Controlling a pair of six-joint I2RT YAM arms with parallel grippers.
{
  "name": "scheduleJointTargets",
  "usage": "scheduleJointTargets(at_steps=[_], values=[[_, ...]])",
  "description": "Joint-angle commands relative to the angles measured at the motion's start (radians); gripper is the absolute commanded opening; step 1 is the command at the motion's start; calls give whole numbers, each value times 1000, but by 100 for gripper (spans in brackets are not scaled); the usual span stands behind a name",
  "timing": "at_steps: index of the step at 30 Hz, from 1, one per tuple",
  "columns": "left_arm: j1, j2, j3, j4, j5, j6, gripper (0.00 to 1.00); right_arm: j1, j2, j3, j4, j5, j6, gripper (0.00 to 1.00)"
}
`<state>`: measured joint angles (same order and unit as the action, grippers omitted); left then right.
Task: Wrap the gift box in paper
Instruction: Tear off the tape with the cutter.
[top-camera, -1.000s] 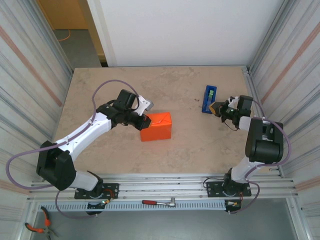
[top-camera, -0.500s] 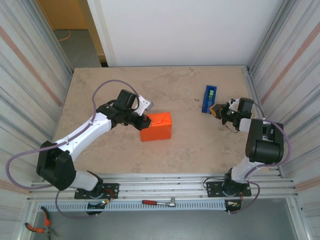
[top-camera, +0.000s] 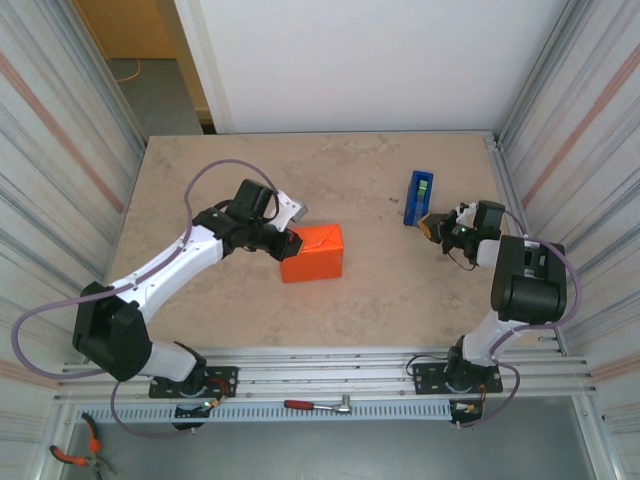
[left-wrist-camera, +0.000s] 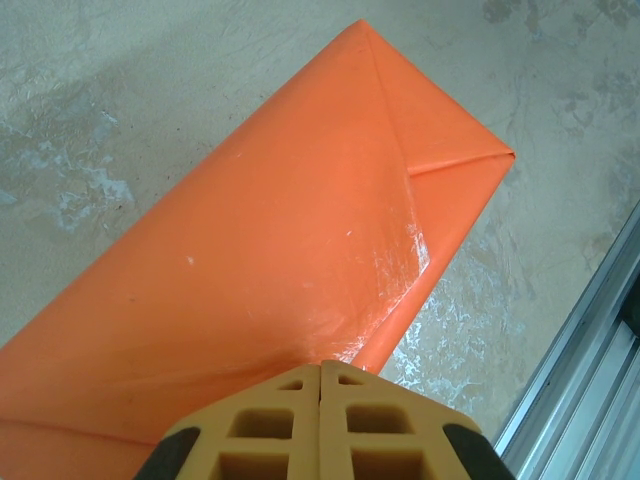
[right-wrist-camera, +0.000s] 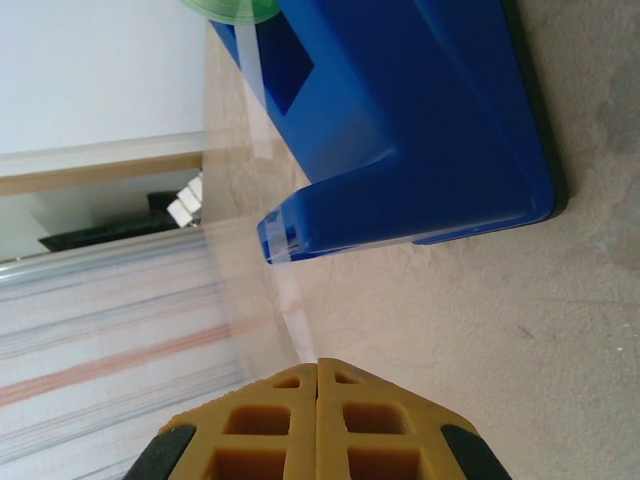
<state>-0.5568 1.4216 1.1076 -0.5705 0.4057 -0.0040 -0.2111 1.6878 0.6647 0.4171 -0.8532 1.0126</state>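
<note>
Pulling the tape strip (right-wrist-camera: 290, 300) further from the blue tape dispenser (right-wrist-camera: 420, 120) with the clamped right hand (right-wrist-camera: 320, 368), likely for sealing the paper (left-wrist-camera: 280, 230) under the closed left hand (left-wrist-camera: 320, 375).

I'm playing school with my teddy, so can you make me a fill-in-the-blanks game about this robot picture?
1. The paper on the table is ___.
2. The tape dispenser is ___.
3. The right claw is shut on a clear strip of ___.

Missing words: orange, blue, tape.
</note>
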Motion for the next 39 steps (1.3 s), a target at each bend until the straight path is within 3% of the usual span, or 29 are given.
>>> scheduleJointTargets(at_steps=[1, 15, 26, 33, 39], values=[[-16, 74, -71, -135, -87, 5, 0, -5, 28, -25, -7, -27, -22, 0], [-17, 74, -74, -134, -89, 6, 0, 9, 196, -37, 201, -30, 91, 0], [-17, 70, -75, -137, -94, 8, 0, 64, 253, -24, 265, -9, 129, 0], [-17, 67, -76, -138, -97, 8, 0, 70, 169, -38, 260, -28, 146, 0], [-17, 71, -75, -138, -94, 7, 0, 85, 19, -26, 114, -28, 99, 0]])
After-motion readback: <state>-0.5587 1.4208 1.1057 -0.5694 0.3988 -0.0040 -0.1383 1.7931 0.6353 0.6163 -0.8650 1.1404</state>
